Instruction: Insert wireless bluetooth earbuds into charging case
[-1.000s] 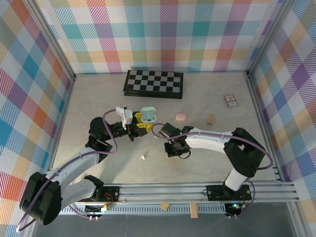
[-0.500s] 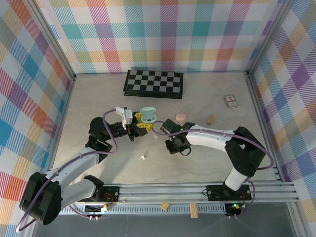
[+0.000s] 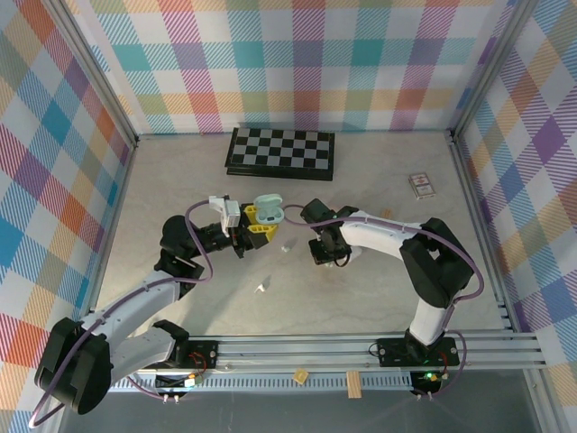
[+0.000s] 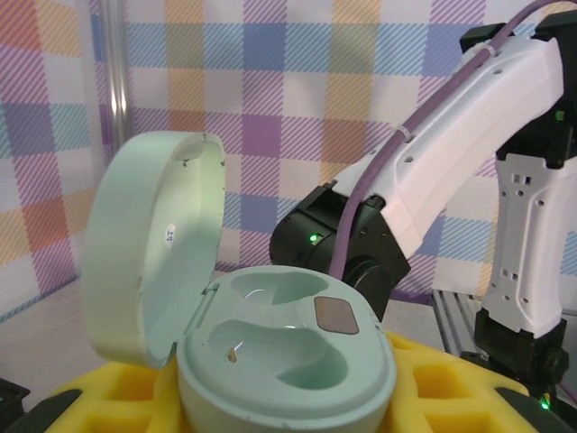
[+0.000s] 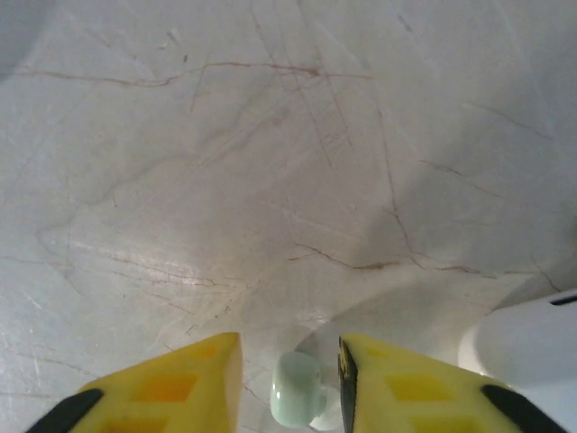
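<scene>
**Moved in toward the case, fingers parted around a mint earbud**

Shifted away from the near edge and slightly to the right over the last second, going by the top view, and widened from almost closed to part open on the way. Right gripper [image 5: 288, 347]: yellow fingers apart, mint earbud [image 5: 297, 401] between them with a sliver of gap on each side, so not pinched as far as can be seen. Hard to tell whether lying on the pale table [image 5: 270, 135] or just clear of it.

Left gripper [image 3: 256, 225]: clamped on the base of the mint case [image 4: 288, 361], lid tipped back, both wells empty and facing up. Right arm just beside that case. White earbud [image 3: 262, 287] loose on the table nearer the rail, well apart from both grippers.

Judged as the pick-up stage for the first earbud, with nothing seated yet. Next, most likely:
- Centre on the bud and close gently on its body.
- Lift and cross to the case.
- Line the stem up with one well, then lower straight in.

Calls for a light, square grip, since so small and smooth a piece looks likely to squirt out sideways. Calls too for a steady left hold on the case.
</scene>
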### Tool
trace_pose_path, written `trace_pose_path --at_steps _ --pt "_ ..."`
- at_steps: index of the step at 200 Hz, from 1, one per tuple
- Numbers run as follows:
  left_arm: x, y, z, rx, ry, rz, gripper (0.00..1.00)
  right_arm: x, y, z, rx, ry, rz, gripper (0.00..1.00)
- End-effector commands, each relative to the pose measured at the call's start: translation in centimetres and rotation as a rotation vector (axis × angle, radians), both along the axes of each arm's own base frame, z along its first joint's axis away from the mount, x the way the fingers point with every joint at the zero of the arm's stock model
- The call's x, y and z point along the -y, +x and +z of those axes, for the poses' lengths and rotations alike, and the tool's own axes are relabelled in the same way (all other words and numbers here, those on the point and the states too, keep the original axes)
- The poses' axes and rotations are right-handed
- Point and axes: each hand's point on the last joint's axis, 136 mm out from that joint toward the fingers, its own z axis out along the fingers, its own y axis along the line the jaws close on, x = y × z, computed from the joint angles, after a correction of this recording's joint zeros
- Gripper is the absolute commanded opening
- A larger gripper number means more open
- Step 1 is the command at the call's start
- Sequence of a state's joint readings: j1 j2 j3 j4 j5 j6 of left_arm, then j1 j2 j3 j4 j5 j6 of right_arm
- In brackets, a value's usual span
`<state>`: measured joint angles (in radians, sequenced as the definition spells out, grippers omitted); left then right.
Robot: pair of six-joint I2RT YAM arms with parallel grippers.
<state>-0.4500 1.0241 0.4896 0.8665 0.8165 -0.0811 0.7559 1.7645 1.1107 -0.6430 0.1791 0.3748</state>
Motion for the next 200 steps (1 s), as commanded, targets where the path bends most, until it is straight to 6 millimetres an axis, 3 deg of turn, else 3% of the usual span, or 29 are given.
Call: trace_pose_path --at_steps 1,88,200 --pt "-1.4 0.9 0.0 0.031 -0.015 0.076 0.31 1.0 -0.3 0.8 0.024 -0.090 0.016 0.40" --pt "-6.6 5.1 0.0 0.024 -0.075 0.345 0.30 0.9 -1.3 1.3 0.109 -0.282 0.080 0.45" --pt "-6.6 5.0 0.3 0.022 -0.091 0.321 0.30 1.4 -1.1 0.2 0.135 -0.448 0.142 0.38"
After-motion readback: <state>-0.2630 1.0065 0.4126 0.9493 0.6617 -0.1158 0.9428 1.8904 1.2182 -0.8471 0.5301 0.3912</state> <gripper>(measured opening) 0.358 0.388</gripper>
